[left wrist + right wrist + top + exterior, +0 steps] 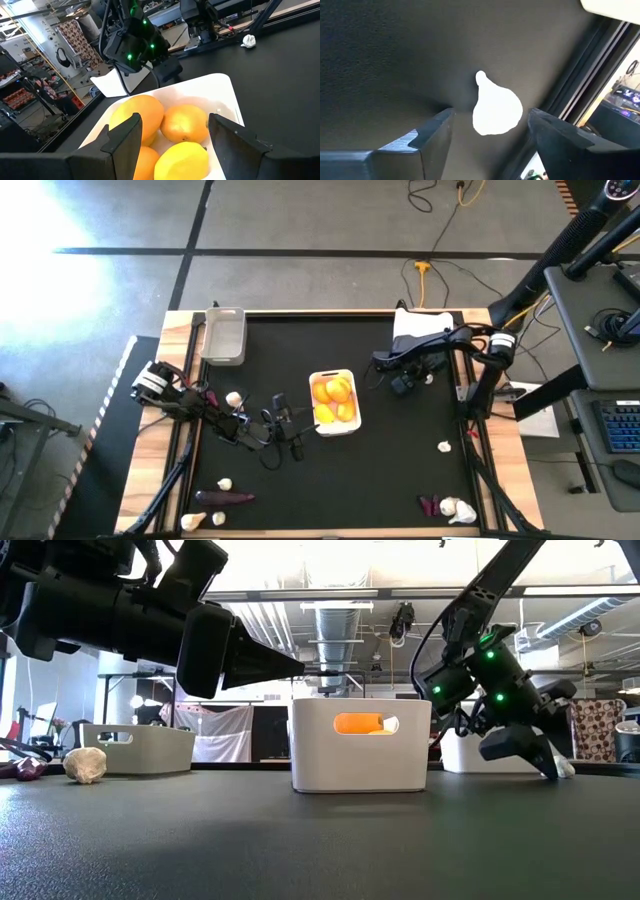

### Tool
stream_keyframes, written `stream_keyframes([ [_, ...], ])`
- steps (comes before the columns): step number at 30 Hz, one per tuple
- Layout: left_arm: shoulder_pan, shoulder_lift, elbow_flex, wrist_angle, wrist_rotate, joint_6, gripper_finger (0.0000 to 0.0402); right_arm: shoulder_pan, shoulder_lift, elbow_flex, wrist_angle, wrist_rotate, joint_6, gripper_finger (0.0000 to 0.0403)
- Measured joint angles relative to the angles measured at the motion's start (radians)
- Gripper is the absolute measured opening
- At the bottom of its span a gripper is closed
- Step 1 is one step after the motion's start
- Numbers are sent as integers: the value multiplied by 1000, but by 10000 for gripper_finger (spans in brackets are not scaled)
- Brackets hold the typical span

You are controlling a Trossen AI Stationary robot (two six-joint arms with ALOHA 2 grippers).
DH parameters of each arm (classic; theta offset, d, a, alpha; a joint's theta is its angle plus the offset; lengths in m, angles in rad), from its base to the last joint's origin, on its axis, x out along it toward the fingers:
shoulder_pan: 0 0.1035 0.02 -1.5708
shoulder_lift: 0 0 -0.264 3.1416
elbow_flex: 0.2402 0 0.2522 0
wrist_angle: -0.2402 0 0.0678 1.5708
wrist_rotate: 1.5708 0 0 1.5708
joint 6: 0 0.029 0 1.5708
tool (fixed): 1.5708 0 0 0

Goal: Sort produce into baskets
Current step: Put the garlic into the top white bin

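Observation:
A white basket (348, 376) at the table's middle holds several yellow and orange fruits (185, 122). My left gripper (288, 423) is open and empty just left of it, level with its rim, and its fingers (122, 140) point at the fruits. My right gripper (405, 385) is open and low over the table, to the right of the basket. A white garlic bulb (496, 111) lies on the table between its fingers and I see no touch. A grey basket (224, 335) stands at the far left and a second white basket (420, 325) at the far right.
Loose garlic bulbs lie at the left (233, 397), near left (225, 483) and right (444, 446). Purple vegetables lie near the front edge at the left (225, 498) and right (430, 505). The low view shows one bulb (85, 765) before the grey basket (140, 748).

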Motion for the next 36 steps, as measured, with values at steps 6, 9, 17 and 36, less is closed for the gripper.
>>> stream_keyframes([
  [6,0,0,0,1,0,0,212,0,0,-1,15,-16,2,214],
  [9,0,0,0,1,0,0,212,1,0,-2,19,-19,2,196],
  [17,0,0,0,1,0,0,212,1,0,6,21,-35,3,147],
  [36,15,0,-1,-21,0,4,212,21,-92,329,-34,-135,-51,119],
])
